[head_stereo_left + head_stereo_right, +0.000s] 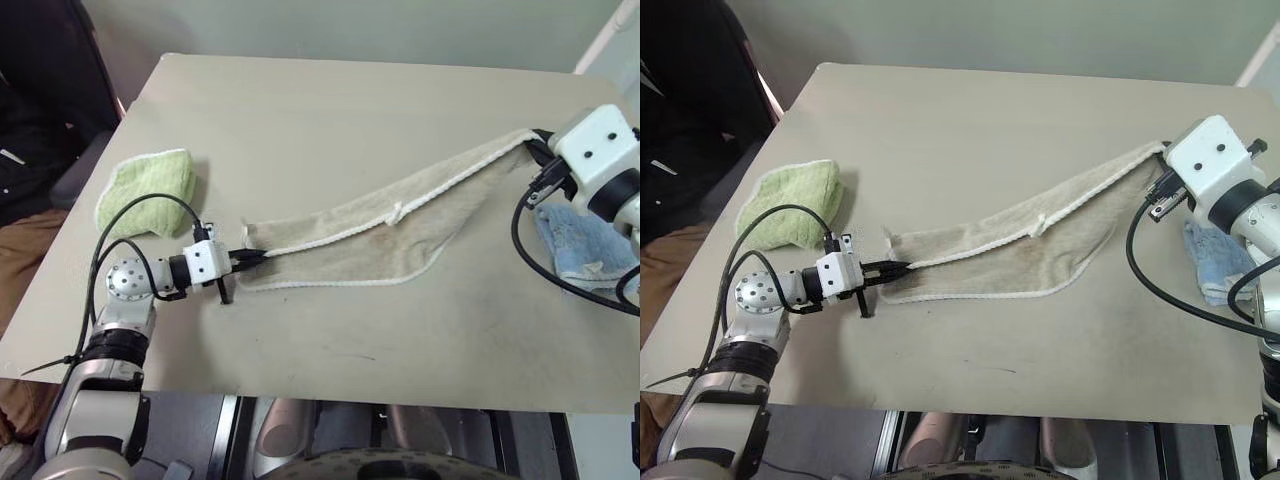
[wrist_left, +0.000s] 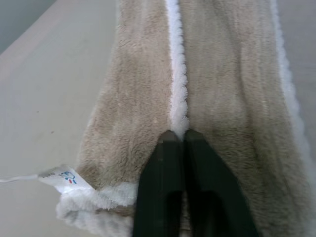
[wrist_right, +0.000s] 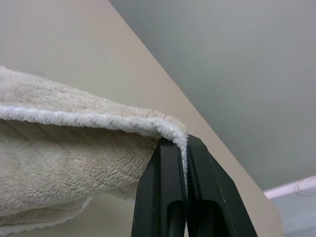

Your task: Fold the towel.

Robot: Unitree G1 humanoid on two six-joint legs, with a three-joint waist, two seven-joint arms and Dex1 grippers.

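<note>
- On one table [image 1: 330, 110]: one beige towel [image 1: 400, 235], one green cloth [image 1: 148, 188] far left, one blue cloth [image 1: 585, 245] right.
- Left gripper [image 1: 255, 257] pinches the towel's left end; right gripper [image 3: 186, 143] pinches its right corner.

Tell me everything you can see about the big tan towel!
The towel is fluffy beige terry cloth with white corded edging and a small white tag. It lies doubled lengthwise, stretched across the table. The left end effector pinches one end on the table; the right end effector holds the other end lifted.
</note>
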